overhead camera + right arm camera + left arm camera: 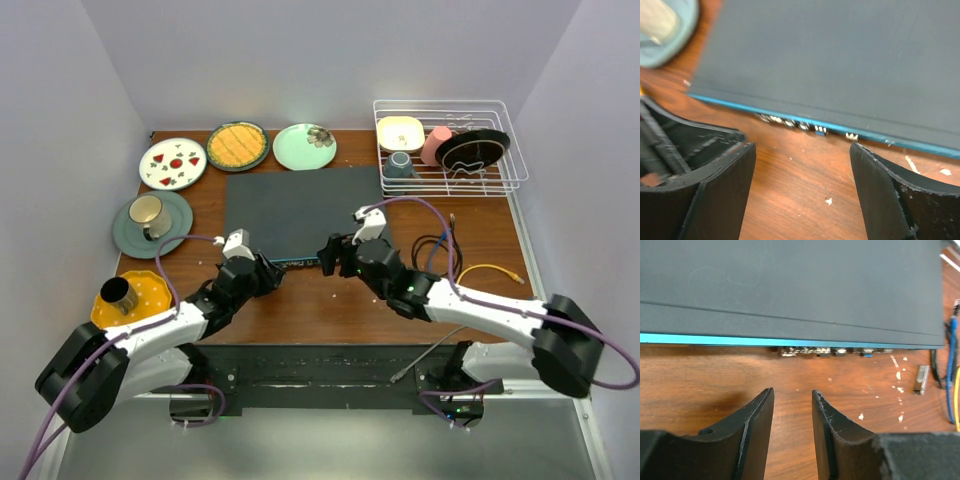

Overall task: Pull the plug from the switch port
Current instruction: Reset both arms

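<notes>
The switch (300,208) is a wide dark-grey box lying flat mid-table, its thin blue front edge (715,339) facing me. A short row of sockets (825,351) shows under that edge, with a tiny blue piece (867,354) among them, seen too in the right wrist view (820,132). I cannot make out a plug or any cable entering a socket. My left gripper (793,390) hovers over bare wood just short of the front edge (272,272), narrowly open and empty. My right gripper (803,145) sits beside it (330,255), wide open and empty, facing the sockets.
Loose black, blue and yellow cables (450,250) lie right of the switch, and a small metal piece (921,380) rests on the wood. Three plates stand behind the switch, and a white dish rack (450,145) stands at the back right. A saucer with a cup (152,222) and a yellow plate with a mug (128,298) are at the left.
</notes>
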Tool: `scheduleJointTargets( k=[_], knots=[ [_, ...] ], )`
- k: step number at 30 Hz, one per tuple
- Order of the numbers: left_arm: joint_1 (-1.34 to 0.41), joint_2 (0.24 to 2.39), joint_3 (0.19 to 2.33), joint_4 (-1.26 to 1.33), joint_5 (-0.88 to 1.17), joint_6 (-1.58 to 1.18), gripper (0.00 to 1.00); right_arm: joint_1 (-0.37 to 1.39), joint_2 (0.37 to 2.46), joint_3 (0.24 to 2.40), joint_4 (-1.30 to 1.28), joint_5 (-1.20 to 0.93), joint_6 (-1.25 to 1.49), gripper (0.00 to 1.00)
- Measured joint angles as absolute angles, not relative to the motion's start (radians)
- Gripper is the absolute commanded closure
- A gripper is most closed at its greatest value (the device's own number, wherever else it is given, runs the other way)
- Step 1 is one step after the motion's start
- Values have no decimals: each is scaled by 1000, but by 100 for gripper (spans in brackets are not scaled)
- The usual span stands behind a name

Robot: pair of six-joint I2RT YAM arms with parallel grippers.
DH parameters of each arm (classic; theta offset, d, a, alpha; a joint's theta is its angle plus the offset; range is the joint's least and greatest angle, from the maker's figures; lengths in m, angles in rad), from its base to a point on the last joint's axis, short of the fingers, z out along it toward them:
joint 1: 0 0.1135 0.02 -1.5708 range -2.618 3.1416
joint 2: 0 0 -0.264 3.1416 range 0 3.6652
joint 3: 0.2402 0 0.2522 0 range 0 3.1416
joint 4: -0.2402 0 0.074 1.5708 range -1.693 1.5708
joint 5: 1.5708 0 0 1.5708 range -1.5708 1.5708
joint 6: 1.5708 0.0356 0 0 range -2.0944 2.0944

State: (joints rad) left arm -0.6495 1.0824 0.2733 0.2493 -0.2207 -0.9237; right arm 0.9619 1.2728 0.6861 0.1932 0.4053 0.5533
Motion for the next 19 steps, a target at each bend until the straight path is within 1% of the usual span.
scheduleJointTargets(
  k=[4, 9, 14, 18, 19],
  knots=[
    [-651, 1027, 308, 181, -221, -923, 58, 962, 1104, 686, 151, 438, 530, 16],
    [-658, 987, 413, 51, -243, -907, 58, 962, 933, 678, 70, 488, 517, 13],
    [-662, 980, 562, -144, -301, -863, 56, 962, 832, 666, -41, 518, 511, 12],
    [-662, 892, 589, -239, -347, -823, 54, 962, 762, 629, -113, 537, 514, 12],
    [-662, 867, 589, -259, -356, -817, 52, 962, 747, 621, -130, 540, 514, 12]
  ],
)
